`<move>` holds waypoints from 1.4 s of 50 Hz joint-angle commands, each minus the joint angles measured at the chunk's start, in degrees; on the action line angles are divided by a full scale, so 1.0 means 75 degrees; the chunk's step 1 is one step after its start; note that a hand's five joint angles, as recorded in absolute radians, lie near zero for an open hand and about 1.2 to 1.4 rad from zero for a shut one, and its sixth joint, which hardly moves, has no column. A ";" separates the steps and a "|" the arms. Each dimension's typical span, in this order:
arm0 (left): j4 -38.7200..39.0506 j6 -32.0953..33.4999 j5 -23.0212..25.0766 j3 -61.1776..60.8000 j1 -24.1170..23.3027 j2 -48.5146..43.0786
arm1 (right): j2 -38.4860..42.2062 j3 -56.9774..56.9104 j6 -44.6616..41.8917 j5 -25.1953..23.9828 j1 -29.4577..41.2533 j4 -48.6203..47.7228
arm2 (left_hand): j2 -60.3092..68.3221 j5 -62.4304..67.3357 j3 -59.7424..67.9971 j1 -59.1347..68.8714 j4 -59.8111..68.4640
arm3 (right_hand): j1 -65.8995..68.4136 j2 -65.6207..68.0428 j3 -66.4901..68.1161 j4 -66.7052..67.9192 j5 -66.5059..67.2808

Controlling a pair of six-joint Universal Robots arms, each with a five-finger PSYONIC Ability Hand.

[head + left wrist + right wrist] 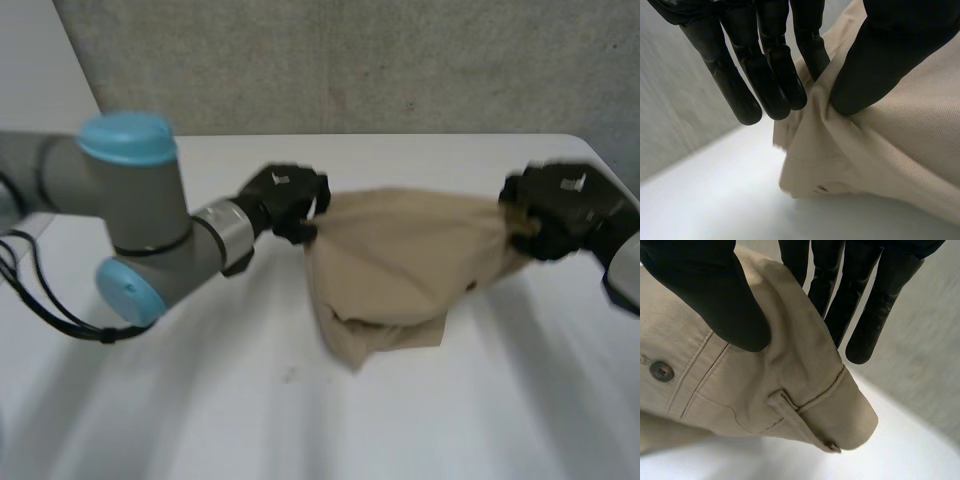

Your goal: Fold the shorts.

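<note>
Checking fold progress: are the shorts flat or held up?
Held up: the shorts hang between the left robot hand and right robot hand, each pinching one end.

Tan shorts | waistband with button and belt loop | lifted, stretched by both top ends | lower part sagging, crumpled, touching white table, mid-table

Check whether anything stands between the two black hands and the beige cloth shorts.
Nothing visible does. The black left hand pinches one end of the beige cloth shorts; the black right hand pinches the opposite end.
</note>
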 commanded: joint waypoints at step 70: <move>0.4933 0.1008 -0.2874 -0.6794 -0.0575 0.2993 | 0.3319 -0.1074 -0.2347 0.1786 0.2666 -0.2197 | 0.1573 0.2028 0.1612 0.2116 0.1573 | 0.3328 0.1788 0.1787 0.1594 0.2061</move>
